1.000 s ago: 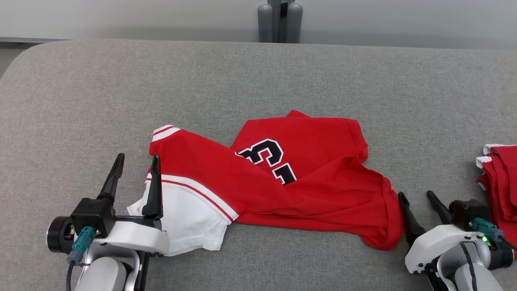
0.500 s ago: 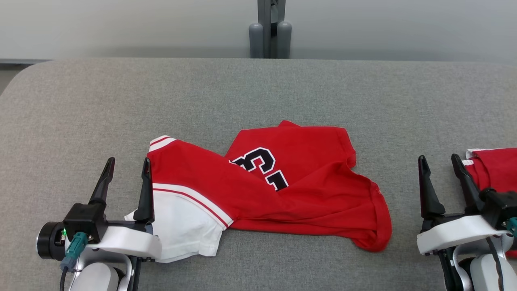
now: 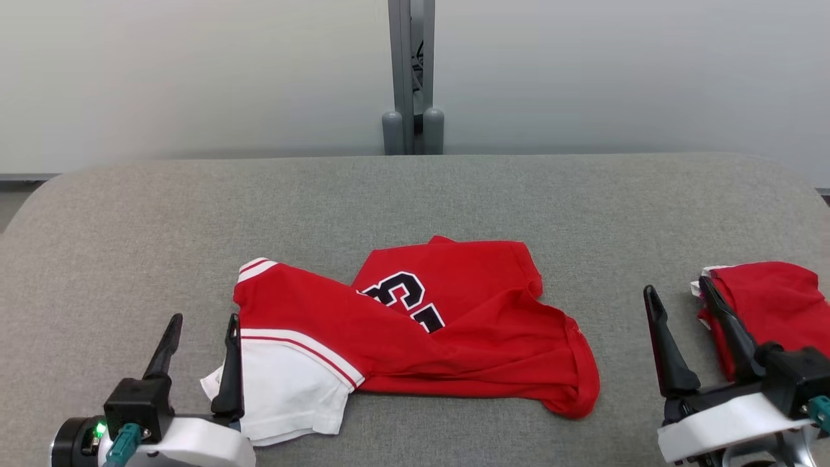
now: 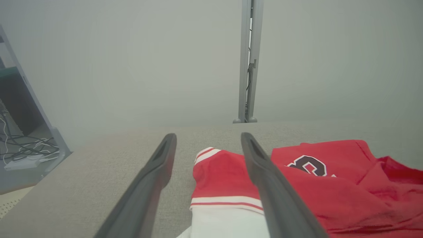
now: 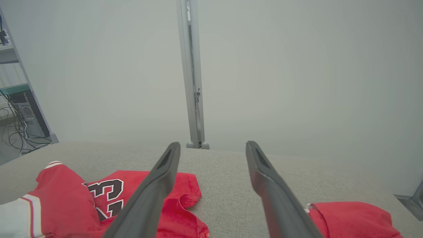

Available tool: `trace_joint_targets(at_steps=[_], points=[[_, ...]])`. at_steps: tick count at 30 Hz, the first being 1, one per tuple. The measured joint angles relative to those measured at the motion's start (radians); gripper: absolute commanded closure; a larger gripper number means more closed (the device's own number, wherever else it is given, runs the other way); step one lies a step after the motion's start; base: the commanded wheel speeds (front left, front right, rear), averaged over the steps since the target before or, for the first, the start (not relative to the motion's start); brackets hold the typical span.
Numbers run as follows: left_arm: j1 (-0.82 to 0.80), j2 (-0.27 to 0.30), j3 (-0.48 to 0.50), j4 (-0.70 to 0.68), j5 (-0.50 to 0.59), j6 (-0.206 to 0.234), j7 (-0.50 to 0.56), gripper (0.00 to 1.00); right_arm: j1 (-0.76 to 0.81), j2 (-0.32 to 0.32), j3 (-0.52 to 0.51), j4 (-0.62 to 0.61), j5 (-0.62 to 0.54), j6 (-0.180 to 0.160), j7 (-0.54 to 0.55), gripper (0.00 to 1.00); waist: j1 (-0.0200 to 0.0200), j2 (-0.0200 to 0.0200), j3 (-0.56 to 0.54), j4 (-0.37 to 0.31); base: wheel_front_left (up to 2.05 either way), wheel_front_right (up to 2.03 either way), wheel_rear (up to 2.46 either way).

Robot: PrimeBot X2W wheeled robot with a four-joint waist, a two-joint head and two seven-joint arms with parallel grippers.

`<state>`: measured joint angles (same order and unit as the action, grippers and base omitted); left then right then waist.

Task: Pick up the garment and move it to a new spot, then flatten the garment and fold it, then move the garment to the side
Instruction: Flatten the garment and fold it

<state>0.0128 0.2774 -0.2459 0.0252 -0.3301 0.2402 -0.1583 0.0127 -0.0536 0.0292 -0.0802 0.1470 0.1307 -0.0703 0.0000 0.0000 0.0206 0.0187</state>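
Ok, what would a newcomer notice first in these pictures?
The crumpled red and white jersey with black numerals, central on the grey table. Then a second red bundle at the right, by the right gripper; the left gripper sits at the jersey's white end, both with jaws open.

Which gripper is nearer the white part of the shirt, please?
Left. The left gripper is right beside the white part; the right gripper is past the shirt, off its red end.
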Motion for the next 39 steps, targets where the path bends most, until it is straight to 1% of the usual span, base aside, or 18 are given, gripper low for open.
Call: trace_joint_targets(at_steps=[6, 18, 22, 25, 28, 30, 31, 34, 39], points=[[0.041, 0.017, -0.013, -0.046, -0.001, 0.016, 0.054, 0.00, 0.044, 0.002, -0.021, -0.048, 0.000, 0.000, 0.024, 0.00, 0.0000, 0.0000, -0.024, -0.001, 0.00, 0.00, 0.00], [0.044, 0.027, -0.026, -0.074, 0.003, 0.025, 0.088, 0.00, 0.054, 0.003, -0.023, -0.060, 0.021, 0.000, 0.026, 0.00, 0.0000, 0.0000, -0.020, 0.007, 0.00, 0.00, 0.00], [0.038, 0.040, -0.034, -0.082, 0.006, 0.023, 0.116, 0.00, 0.053, 0.003, -0.023, -0.059, 0.021, 0.000, 0.026, 0.00, 0.0000, 0.0001, -0.013, 0.015, 0.00, 0.00, 0.00], [0.027, 0.056, -0.042, -0.084, 0.006, 0.014, 0.156, 0.00, 0.052, 0.003, -0.021, -0.059, 0.021, 0.000, 0.025, 0.00, 0.0000, 0.0000, -0.007, 0.019, 0.00, 0.00, 0.00], [0.024, 0.066, -0.056, -0.083, -0.013, -0.012, 0.206, 0.00, 0.051, 0.003, -0.021, -0.061, 0.021, 0.000, 0.026, 0.00, 0.0000, 0.0001, -0.003, 0.019, 0.00, 0.00, 0.00], [0.028, 0.072, -0.062, -0.077, -0.048, -0.033, 0.253, 0.00, 0.050, 0.004, -0.020, -0.063, 0.021, 0.000, 0.026, 0.00, 0.0000, 0.0000, 0.002, 0.019, 0.00, 0.00, 0.00], [0.035, 0.084, -0.068, -0.071, -0.053, -0.042, 0.284, 0.00, 0.049, 0.003, -0.018, -0.064, 0.021, 0.000, 0.027, 0.00, 0.0000, 0.0000, 0.004, 0.018, 0.00, 0.00, 0.00], [0.063, 0.098, -0.071, -0.052, -0.100, -0.069, 0.336, 0.00, 0.045, 0.004, -0.014, -0.065, 0.021, 0.000, 0.027, 0.00, 0.0000, 0.0000, 0.016, 0.012, 0.00, 0.00, 0.00], [0.084, 0.103, -0.059, 0.023, -0.173, -0.114, 0.361, 0.00, 0.037, 0.004, -0.018, -0.066, 0.021, 0.000, 0.026, 0.00, -0.0001, 0.0000, 0.040, 0.005, 0.00, 0.00, 0.00]])
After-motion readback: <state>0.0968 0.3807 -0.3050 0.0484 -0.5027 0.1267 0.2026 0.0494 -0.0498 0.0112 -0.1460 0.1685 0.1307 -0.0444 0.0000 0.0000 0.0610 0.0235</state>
